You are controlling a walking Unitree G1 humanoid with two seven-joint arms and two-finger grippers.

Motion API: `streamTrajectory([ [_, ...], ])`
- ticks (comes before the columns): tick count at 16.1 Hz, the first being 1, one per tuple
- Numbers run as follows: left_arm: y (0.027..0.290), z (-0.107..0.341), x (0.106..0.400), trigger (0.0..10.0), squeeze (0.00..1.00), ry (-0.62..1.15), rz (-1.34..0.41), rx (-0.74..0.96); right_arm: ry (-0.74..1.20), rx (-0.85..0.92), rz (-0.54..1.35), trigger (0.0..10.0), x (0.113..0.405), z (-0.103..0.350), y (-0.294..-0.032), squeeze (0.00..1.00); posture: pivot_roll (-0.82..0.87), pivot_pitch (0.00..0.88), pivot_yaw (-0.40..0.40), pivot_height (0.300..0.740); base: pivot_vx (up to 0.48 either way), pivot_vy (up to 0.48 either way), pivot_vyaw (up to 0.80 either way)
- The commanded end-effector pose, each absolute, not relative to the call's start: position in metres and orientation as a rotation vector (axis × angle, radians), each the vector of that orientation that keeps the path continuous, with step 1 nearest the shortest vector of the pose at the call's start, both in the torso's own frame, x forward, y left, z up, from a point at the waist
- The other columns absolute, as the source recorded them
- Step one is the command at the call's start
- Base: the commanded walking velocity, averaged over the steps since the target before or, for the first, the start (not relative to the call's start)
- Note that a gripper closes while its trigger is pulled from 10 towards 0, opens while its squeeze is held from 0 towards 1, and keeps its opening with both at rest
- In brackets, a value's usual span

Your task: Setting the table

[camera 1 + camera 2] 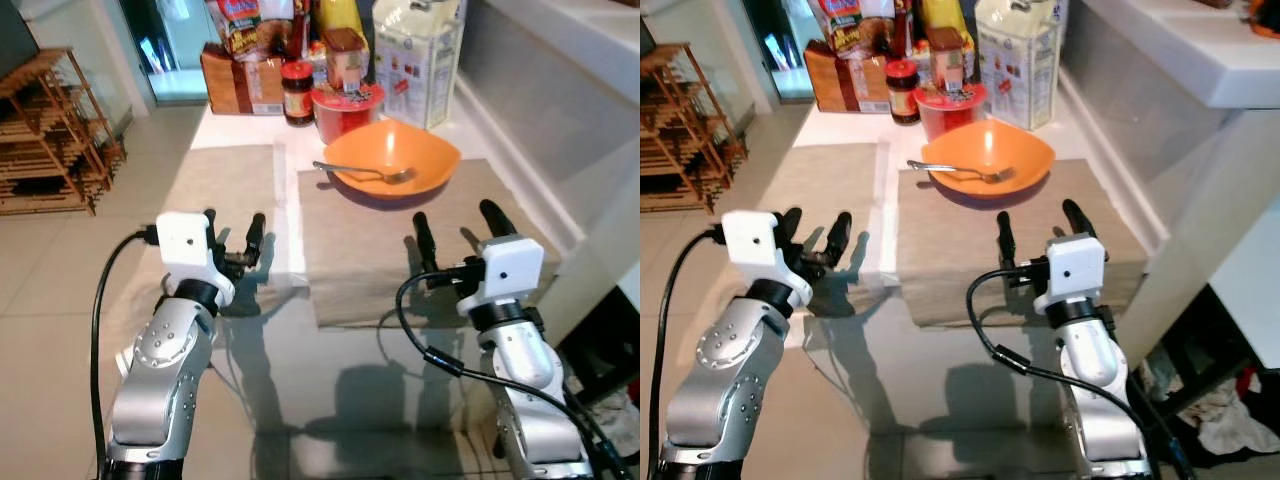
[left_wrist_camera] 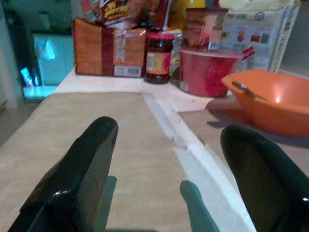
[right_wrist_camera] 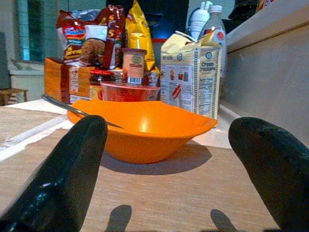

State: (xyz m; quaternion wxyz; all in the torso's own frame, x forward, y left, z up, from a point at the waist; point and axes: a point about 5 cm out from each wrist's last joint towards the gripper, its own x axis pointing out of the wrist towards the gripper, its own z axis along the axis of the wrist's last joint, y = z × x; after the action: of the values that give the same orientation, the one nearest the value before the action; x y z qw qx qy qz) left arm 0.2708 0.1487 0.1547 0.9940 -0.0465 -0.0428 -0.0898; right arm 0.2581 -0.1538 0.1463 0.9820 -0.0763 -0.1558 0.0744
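An orange bowl (image 1: 392, 157) sits at the far end of the right beige placemat (image 1: 350, 260), with a metal fork (image 1: 365, 173) lying in it, handle toward the left. A second beige placemat (image 1: 215, 190) lies to the left, bare. My right gripper (image 1: 455, 228) hovers open over the near part of the right placemat, pointing at the orange bowl (image 3: 142, 128). My left gripper (image 1: 232, 233) is open too, above the near edge of the left placemat (image 2: 96, 145), with nothing between its fingers.
Groceries crowd the table's far end: a brown box (image 1: 240, 80), a dark jar (image 1: 297, 92), a red tub (image 1: 345, 108) and a tall carton (image 1: 415, 60). A white counter (image 1: 560, 70) runs along the right. A wooden rack (image 1: 45, 130) stands on the tiled floor at left.
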Motion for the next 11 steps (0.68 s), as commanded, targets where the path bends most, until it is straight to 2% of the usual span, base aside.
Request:
streamTrajectory([
  [1, 0.142, 0.158, 0.271, 10.0, 0.0, -0.098, -0.215, -0.076, -0.299, -0.165, 0.137, 10.0, 0.257, 0.143, -0.157, 0.0, -0.16, 0.0, 0.077, 0.722, 0.371, 0.304, 0.0],
  [2, 0.14, 0.159, 0.272, 10.0, 0.0, -0.102, -0.223, -0.061, -0.295, -0.163, 0.137, 10.0, 0.257, 0.143, -0.157, 0.0, -0.16, 0.0, 0.074, 0.722, 0.461, 0.0, 0.0],
  [4, 0.137, 0.16, 0.273, 10.0, 0.0, -0.106, -0.246, -0.049, -0.269, -0.151, 0.129, 10.0, 0.257, 0.14, -0.158, 0.0, -0.16, 0.0, 0.075, 0.722, 0.48, 0.0, -0.73],
  [5, 0.134, 0.16, 0.273, 10.0, 0.0, -0.103, -0.264, -0.045, -0.276, -0.166, 0.126, 10.0, 0.255, 0.14, -0.158, 0.0, -0.16, 0.0, 0.075, 0.722, 0.0, 0.0, -0.72],
  [10, 0.129, 0.16, 0.276, 10.0, 0.0, -0.095, -0.289, -0.036, -0.274, -0.171, 0.132, 10.0, 0.253, 0.139, -0.156, 0.0, -0.16, 0.0, 0.078, 0.722, 0.0, 0.0, 0.0],
  [11, 0.129, 0.162, 0.276, 10.0, 0.0, -0.101, -0.291, -0.037, -0.273, -0.174, 0.134, 10.0, 0.253, 0.139, -0.156, 0.0, -0.17, 0.0, 0.078, 0.722, 0.0, -0.461, 0.0],
])
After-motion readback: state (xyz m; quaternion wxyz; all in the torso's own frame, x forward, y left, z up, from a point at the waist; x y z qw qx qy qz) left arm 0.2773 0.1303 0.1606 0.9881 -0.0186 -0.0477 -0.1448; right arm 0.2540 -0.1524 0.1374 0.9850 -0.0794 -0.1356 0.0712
